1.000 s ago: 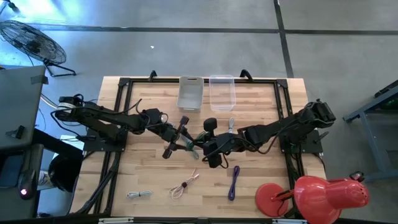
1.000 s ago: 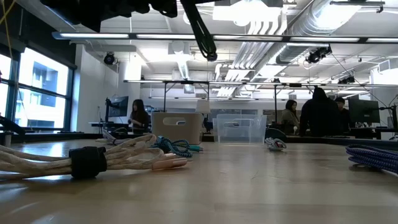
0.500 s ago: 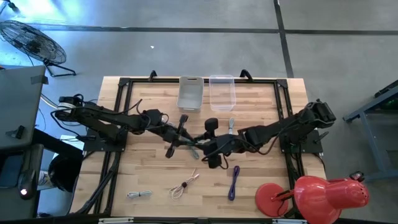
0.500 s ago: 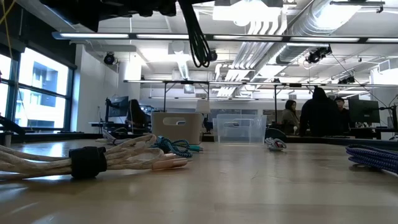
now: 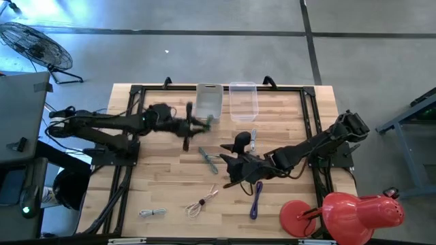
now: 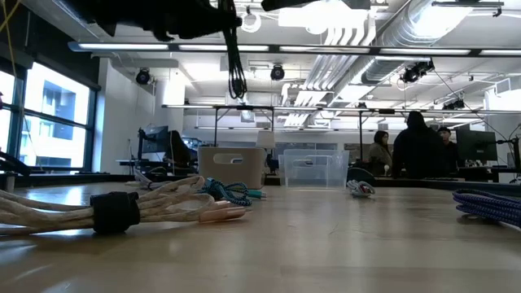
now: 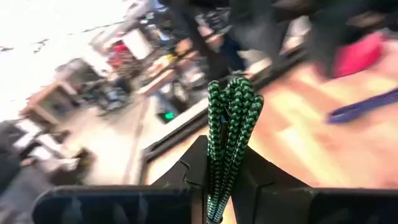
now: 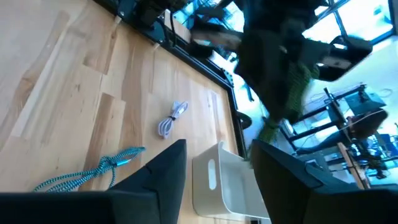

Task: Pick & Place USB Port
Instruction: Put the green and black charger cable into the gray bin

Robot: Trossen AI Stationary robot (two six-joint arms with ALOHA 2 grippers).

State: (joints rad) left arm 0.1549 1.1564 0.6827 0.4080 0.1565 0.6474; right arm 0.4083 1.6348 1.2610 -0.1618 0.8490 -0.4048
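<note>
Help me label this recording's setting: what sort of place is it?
Probably an open-plan robotics lab or workshop: exposed white ceiling ducts, rows of workbenches with monitors where people stand, and a light wooden table framed in black rails and strewn with bundled cables.

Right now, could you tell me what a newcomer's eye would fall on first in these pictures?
Most striking is the left gripper, raised over the back of the table beside the grey bin, shut on a folded green braided cable. Next is the right gripper, open and high over the table's middle, near a teal cable lying on the wood. The big red lamp at the front right corner also draws the eye.
</note>
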